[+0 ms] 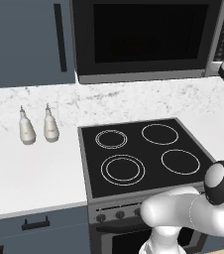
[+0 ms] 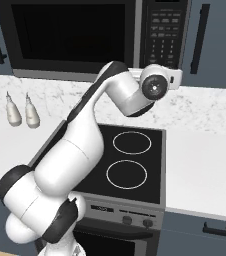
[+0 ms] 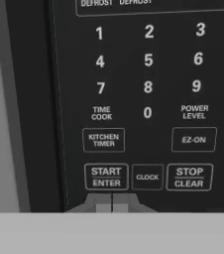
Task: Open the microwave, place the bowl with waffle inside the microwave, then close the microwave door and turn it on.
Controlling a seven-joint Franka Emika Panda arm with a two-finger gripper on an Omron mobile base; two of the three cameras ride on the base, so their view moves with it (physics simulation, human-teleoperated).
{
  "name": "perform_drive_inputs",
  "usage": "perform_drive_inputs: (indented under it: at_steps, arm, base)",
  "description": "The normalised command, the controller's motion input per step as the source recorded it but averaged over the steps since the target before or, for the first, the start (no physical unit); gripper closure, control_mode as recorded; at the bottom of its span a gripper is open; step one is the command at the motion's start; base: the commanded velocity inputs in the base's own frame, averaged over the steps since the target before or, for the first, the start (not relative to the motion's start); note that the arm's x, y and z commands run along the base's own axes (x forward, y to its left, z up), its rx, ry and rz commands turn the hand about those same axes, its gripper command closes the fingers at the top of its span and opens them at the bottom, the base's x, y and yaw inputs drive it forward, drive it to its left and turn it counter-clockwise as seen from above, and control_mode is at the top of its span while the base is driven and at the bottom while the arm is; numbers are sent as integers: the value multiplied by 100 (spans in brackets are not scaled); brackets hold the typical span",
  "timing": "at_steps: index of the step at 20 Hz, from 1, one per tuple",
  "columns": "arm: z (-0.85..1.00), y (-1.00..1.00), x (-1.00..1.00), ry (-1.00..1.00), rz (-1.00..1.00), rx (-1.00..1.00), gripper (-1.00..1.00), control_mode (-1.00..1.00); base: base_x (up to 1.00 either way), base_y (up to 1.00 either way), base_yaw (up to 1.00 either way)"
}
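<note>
Glossy white arm (image 2: 80, 150), rounded links (dark joints)

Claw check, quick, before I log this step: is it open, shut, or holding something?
Claw: shut, fingertips together and holding nothing, right in front of the microwave keypad, just below the START/ENTER button.

White arm (image 2: 85, 145) up at the microwave (image 2: 92, 37) keypad (image 2: 164, 32), door (image 2: 70, 36) closed.

The microwave (image 1: 143, 39) is cut off at the frame's top; its dark glass hides the inside.
</note>
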Motion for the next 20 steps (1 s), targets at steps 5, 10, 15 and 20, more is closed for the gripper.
perform_drive_inputs:
  at_steps: [5,10,15,20]
  arm:
    - [0,0,19,0,0,0,100,-100]
    - [0,0,23,0,0,-1,100,-100]
    - [0,0,25,0,0,0,100,-100]
    - [-1,1,17,0,0,0,100,-100]
  base:
    - [0,0,0]
    - [0,0,0]
    - [0,0,0]
    - [0,0,0]
